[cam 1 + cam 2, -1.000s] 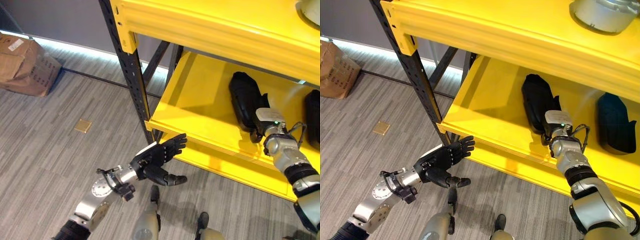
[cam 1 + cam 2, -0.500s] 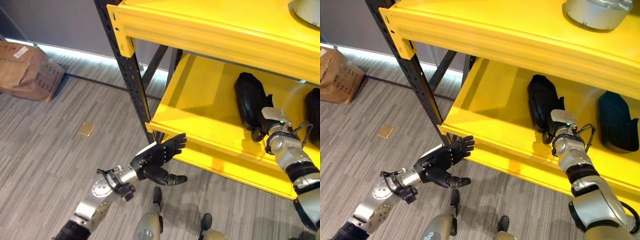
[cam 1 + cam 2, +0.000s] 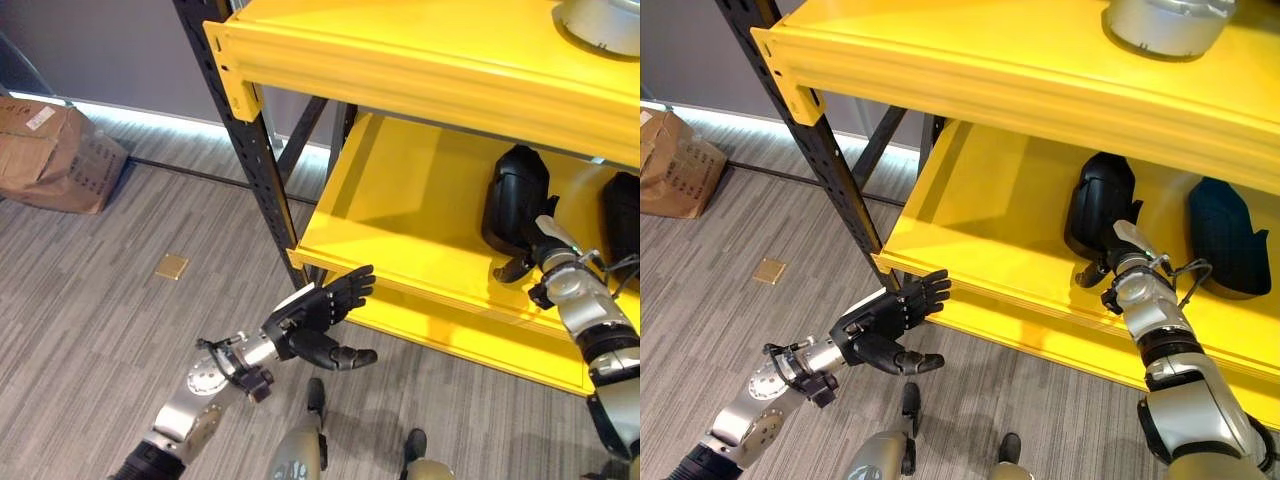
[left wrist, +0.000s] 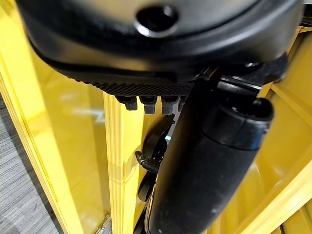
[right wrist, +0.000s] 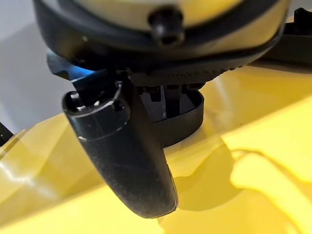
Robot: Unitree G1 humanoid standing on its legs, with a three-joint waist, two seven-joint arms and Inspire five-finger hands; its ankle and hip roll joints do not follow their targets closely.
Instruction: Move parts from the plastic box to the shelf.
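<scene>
Black part (image 3: pixel 1100 205) lies on the lower board of the yellow shelf (image 3: pixel 980 215), toward its right half, long axis running front-to-back. R hand (image 3: pixel 1127 262) sits at the part's near end, touching or just beside it; thumb sticks out to one side, the hand is open, not gripping. R wrist view: thumb in front, black curved edge of the part past it, yellow board under.

2nd dark part (image 3: pixel 1223 235) on the same board, further right, apart from the first. Silver-grey round part (image 3: pixel 1160 20) on the top board, above.

L hand (image 3: pixel 322 318) hangs below the shelf's front edge by the black upright post (image 3: pixel 245 160), fingers straight and spread, thumb out, holding nothing.

Brown cardboard box (image 3: pixel 50 145) on the grey floor (image 3: pixel 100 300), far left; small brass plate (image 3: pixel 171 266) set in the floor.
</scene>
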